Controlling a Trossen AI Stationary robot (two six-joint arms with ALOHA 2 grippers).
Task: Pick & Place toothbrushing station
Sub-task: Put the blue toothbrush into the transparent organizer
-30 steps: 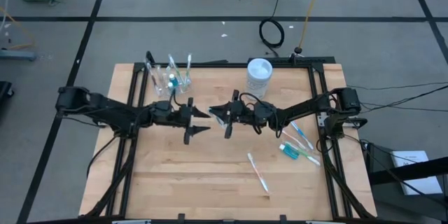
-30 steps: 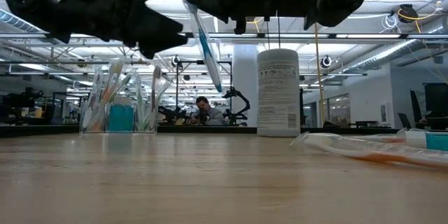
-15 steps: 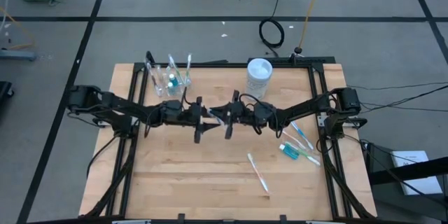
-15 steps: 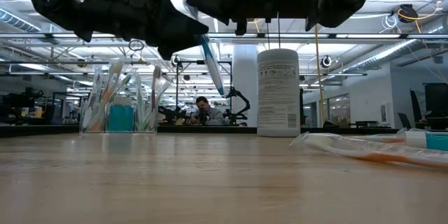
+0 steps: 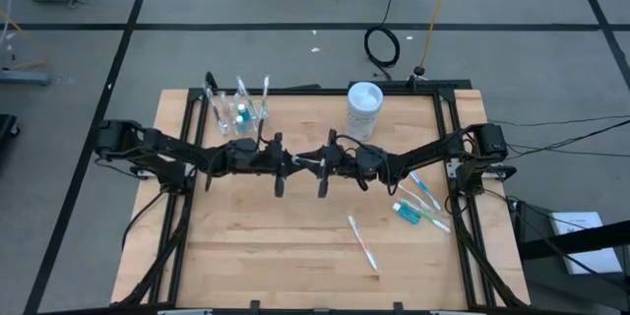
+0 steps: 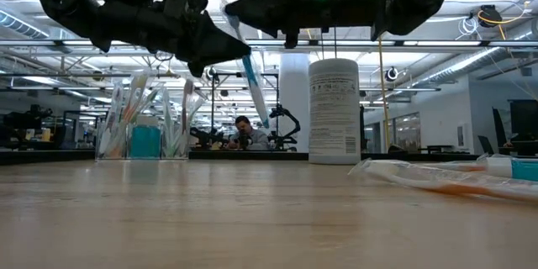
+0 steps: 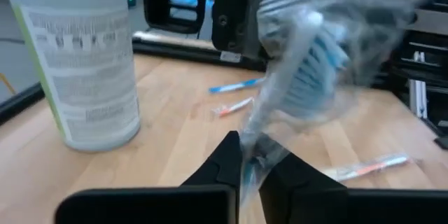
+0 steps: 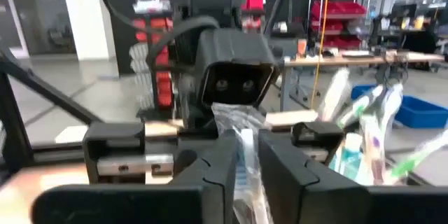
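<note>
One wrapped pale toothbrush (image 5: 306, 160) hangs between two dark grippers above the bench's middle. One white cylindrical container (image 5: 364, 108) stands at the far edge. One clear plastic cup (image 5: 239, 110) holds several toothbrushes, too crowded to count. Wrapped brushes near the right edge also cannot be counted.

Both arms reach inward over the counter's middle, raised clear of its surface, wrists roughly level. Left hand (image 5: 286, 160) and right hand (image 5: 313, 162) meet tip to tip, nearly touching. Left hand's fingers (image 7: 225, 155) pinched close on a thin wrapped item. Right hand's fingers (image 8: 217, 161) stand slightly apart, the same item between them. Low view: both hands hang above the counter.
</note>
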